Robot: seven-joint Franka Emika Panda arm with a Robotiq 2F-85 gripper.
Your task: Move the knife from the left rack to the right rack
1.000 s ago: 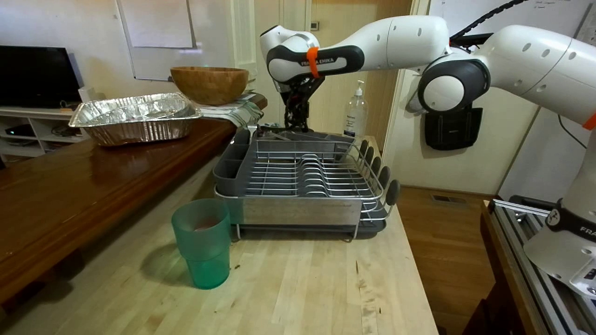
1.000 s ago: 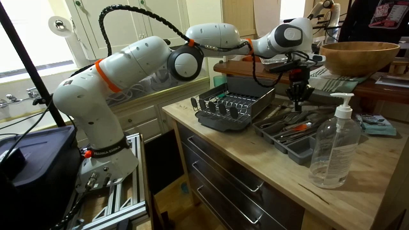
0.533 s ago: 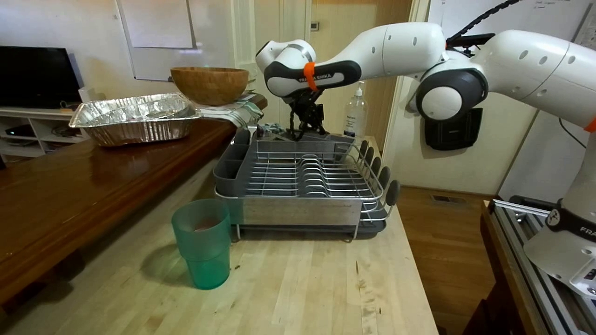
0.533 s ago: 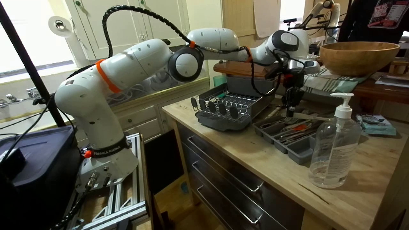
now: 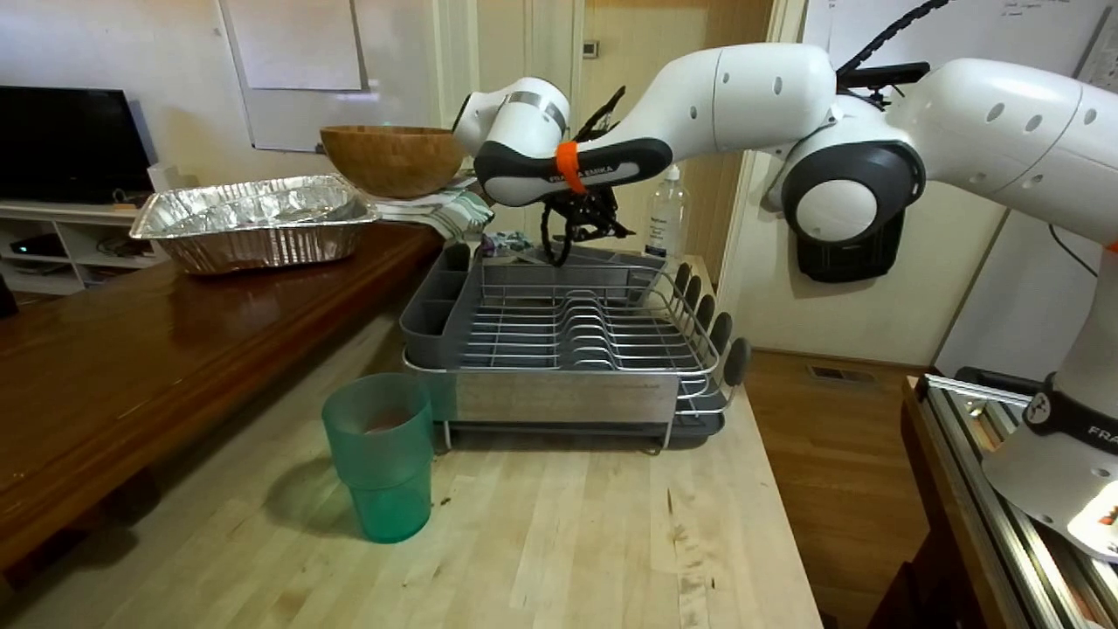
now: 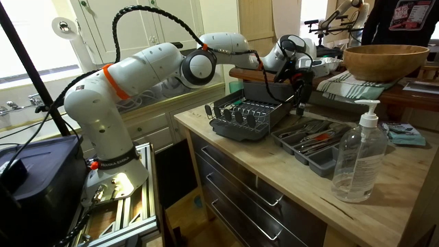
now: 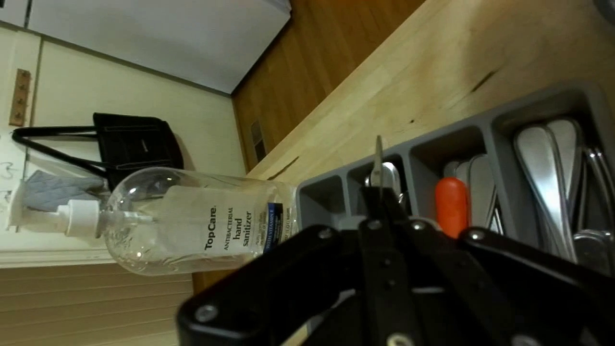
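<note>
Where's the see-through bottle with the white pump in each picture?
In an exterior view: the bottle is far back, right of centre.
In an exterior view: the bottle looks big, at the right.
Wrist view: the bottle looks sideways, left of centre.
Shared landmark: the black gripper.

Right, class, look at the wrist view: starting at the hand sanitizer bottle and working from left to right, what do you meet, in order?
Hand sanitizer bottle, knife, orange object, silver utensils at the far right.
</note>
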